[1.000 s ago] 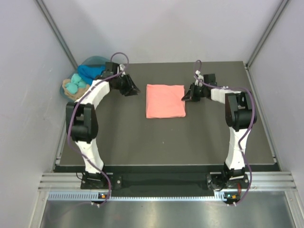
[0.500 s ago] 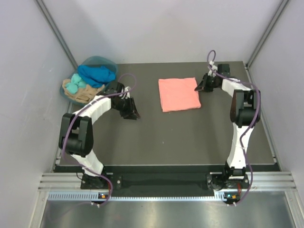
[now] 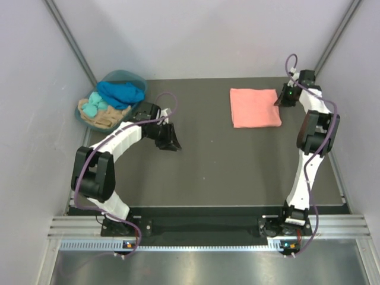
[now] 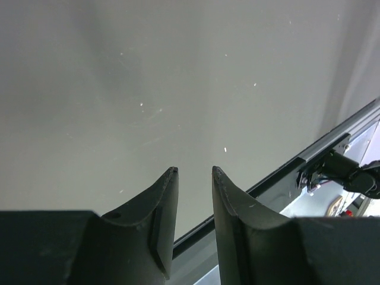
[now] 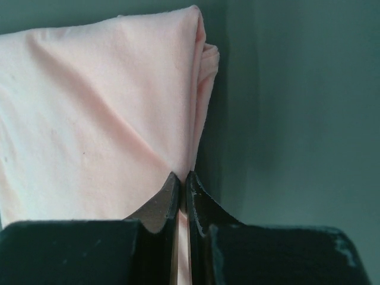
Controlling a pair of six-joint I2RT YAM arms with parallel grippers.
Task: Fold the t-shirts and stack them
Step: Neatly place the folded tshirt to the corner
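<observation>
The right end effector [image 5: 183,175] pinches the right edge of the folded pink shirt [image 3: 255,107], jaws closed tight on the cloth. The rest of the shirt spreads flat on the desk [image 3: 225,166] to its left. The left end effector [image 4: 194,171] hangs partly open and empty above bare desk. Beyond it, to its left, a blue shirt [image 3: 122,92], turquoise shirt [image 3: 94,107] and tan shirt [image 3: 102,119] lie heaped in a basket [image 3: 122,75].

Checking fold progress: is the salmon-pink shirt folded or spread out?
Folded: the salmon-pink shirt is a compact rectangle, its edge showing stacked layers in the right wrist view.
</observation>
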